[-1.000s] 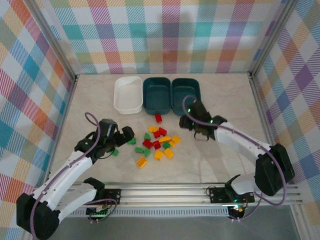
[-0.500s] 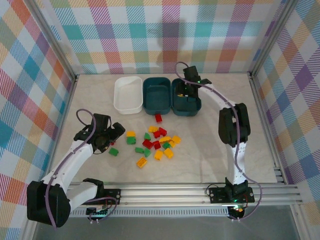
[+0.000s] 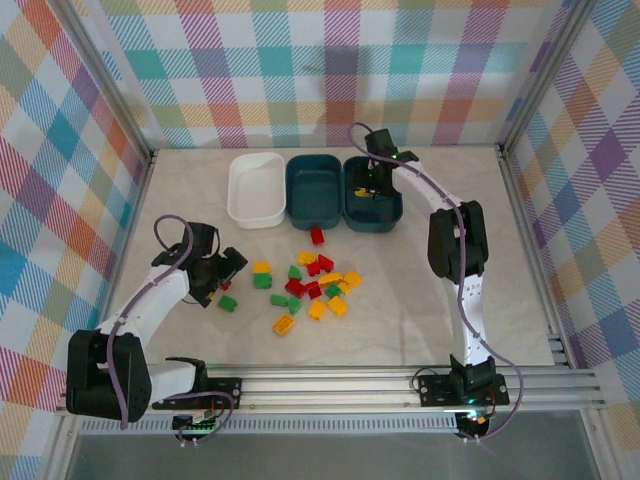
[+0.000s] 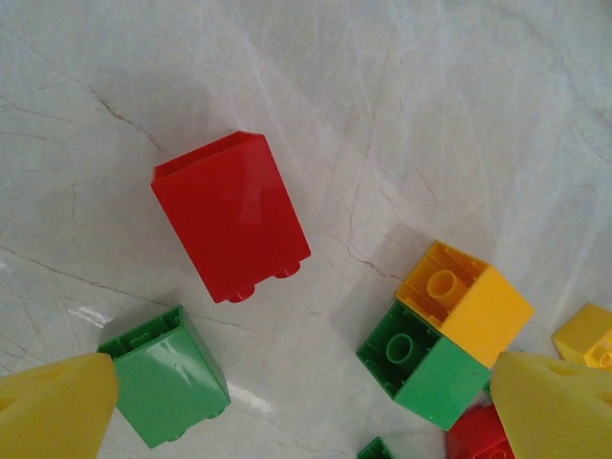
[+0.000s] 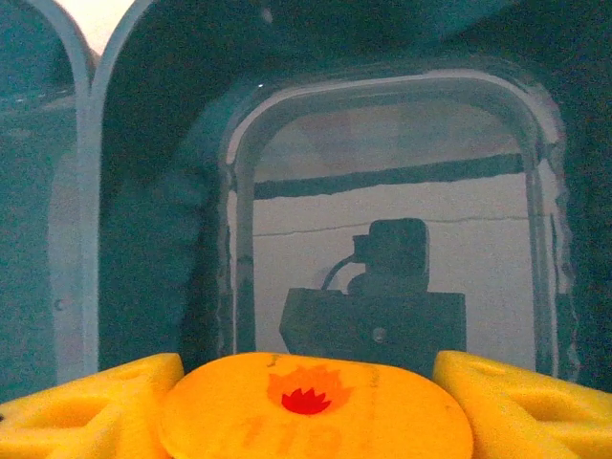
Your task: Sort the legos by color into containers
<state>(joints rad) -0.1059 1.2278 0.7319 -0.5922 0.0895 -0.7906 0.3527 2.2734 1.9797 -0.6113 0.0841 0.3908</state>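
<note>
3 tubs in row at far side of bench, long sides touching: white tub (image 3: 256,190) left, middle teal tub (image 3: 314,190), right teal tub (image 3: 392,210). All shallow, rounded-rect., upright.
Orange lego (image 5: 316,411): rounded, red flame print, above right teal tub's floor.
Lone red lego (image 3: 317,236) just in front of middle teal tub.
Main pile (image 3: 318,285) mid-bench: red, green, yellow legos mixed, many touching.
Stray yellow lego (image 3: 284,324) at pile's near-left edge.
Left of pile: yellow lego (image 4: 466,301) touching green lego (image 4: 421,365).
Further left: tipped red lego (image 4: 231,216) and tipped green lego (image 4: 170,387), near each other, apart.
</note>
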